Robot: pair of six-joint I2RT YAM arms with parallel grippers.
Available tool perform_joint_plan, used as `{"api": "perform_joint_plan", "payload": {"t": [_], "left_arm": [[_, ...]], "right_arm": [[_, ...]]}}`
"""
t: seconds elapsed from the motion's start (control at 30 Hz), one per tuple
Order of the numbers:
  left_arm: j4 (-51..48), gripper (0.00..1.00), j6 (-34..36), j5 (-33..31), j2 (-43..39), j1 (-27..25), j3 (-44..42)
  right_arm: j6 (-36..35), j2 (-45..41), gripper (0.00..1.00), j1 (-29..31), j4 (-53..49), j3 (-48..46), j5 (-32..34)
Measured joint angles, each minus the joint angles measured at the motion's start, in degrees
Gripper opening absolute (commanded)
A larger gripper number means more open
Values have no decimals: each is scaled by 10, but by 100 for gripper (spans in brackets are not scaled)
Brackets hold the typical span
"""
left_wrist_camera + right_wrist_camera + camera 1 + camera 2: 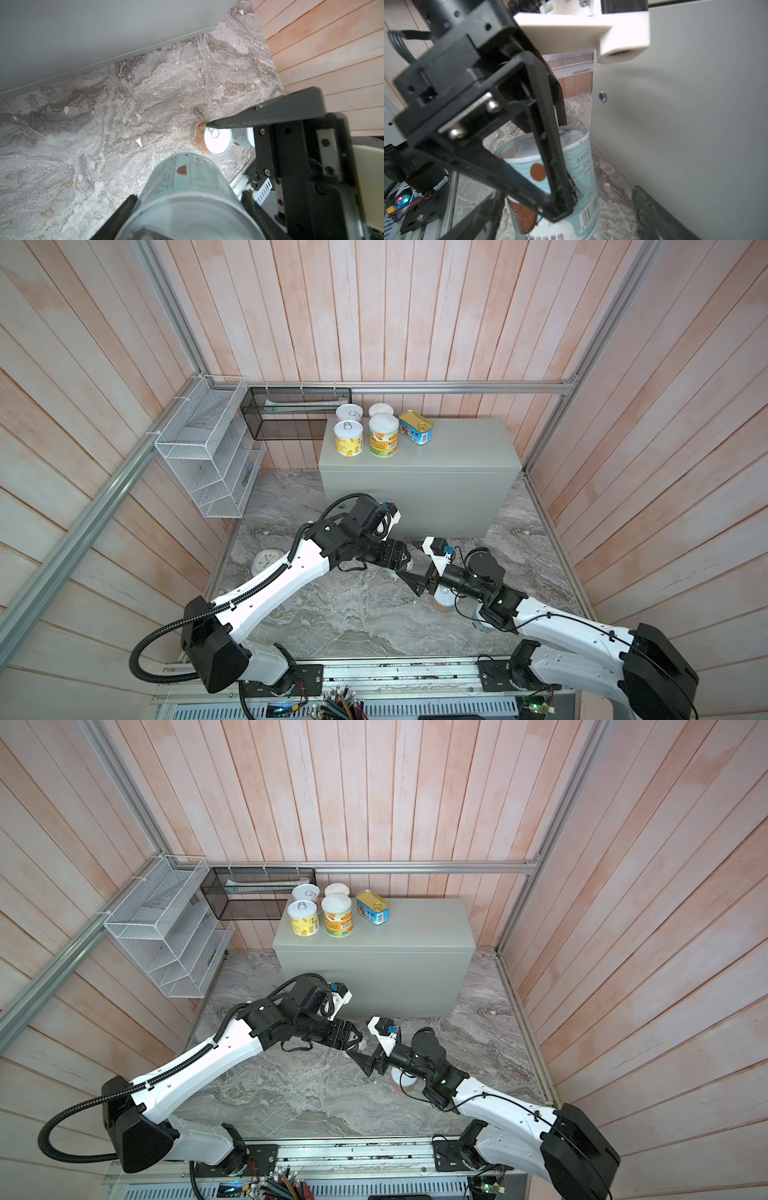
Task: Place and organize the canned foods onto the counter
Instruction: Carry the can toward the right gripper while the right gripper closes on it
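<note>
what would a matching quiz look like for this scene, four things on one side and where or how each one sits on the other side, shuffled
Things
1. gold tin
2. pale-blue can
3. peach can
4. clock

Places
A. standing upright on the marble surface
B. held in the left gripper
C. on top of the counter
D. lying flat on the marble surface, face up

Pairs: 1-C, 2-B, 3-A, 4-D
</note>
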Motion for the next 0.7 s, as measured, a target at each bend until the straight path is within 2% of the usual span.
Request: {"api": "perform_joint_plan", "payload": {"t": [0.5,0.7], "left_arm": [[16,62,0,17,-4,2,-3],[23,62,0,18,-3,2,-4]], "right_arm": [[11,61,91,6,51,23,-24],[13,71,82,7,63,27,-29]]}}
